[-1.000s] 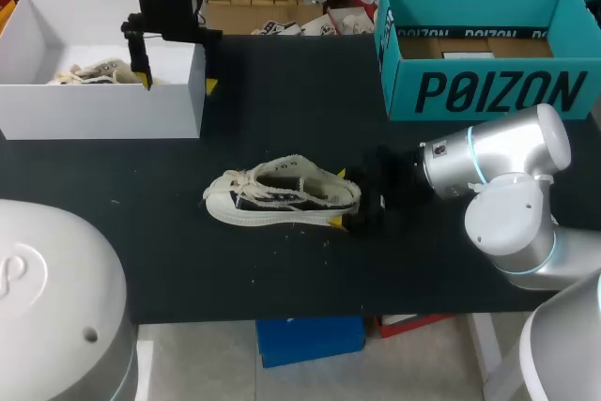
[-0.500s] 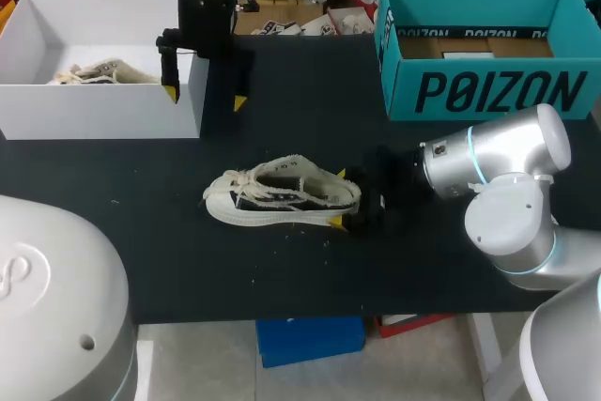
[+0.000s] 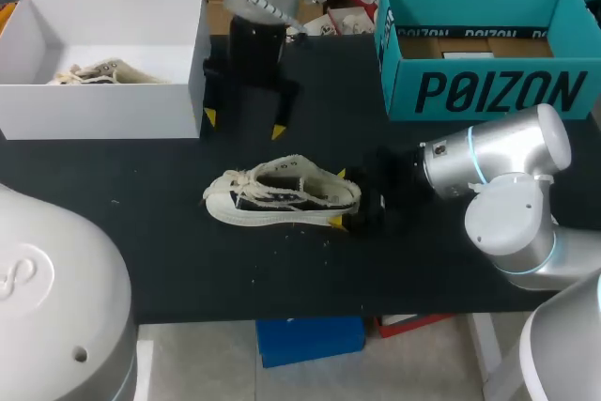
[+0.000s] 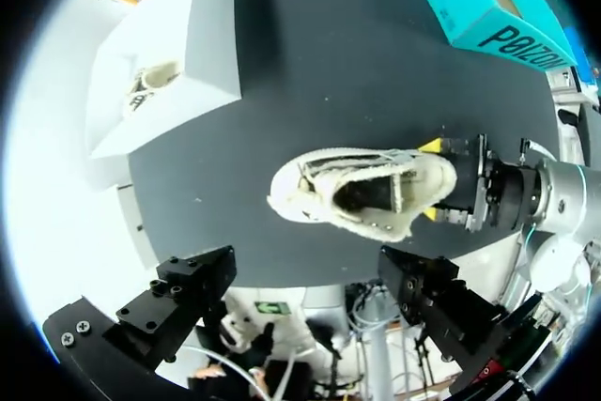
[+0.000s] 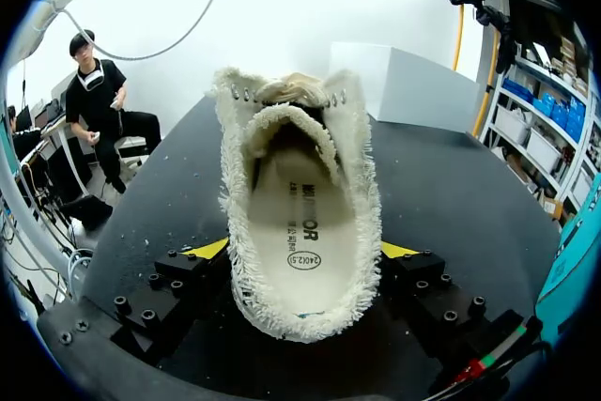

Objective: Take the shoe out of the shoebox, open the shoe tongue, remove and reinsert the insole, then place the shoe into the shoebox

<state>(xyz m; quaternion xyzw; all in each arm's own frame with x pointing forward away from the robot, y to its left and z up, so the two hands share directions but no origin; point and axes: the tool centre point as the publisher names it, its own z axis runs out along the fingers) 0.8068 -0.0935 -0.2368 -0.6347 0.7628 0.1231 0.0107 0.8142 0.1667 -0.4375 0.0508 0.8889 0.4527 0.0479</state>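
Shoe (image 3: pixel 282 197) — on its sole on the black table (image 3: pixel 169 260) | right gripper (image 5: pixel 305 251) at the shoe's heel, one yellow tip pressed to each side, pinching it | left gripper (image 3: pixel 244 124) above the table behind the shoe, fingers spread wide, apart from it | white box (image 3: pixel 103 110) off past the shoe's toe — teal shoebox (image 3: pixel 488 91) off past its heel

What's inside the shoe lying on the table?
The insole lies flat inside the shoe, with its heel print showing. Its front end cannot be seen, because the tongue covers it.
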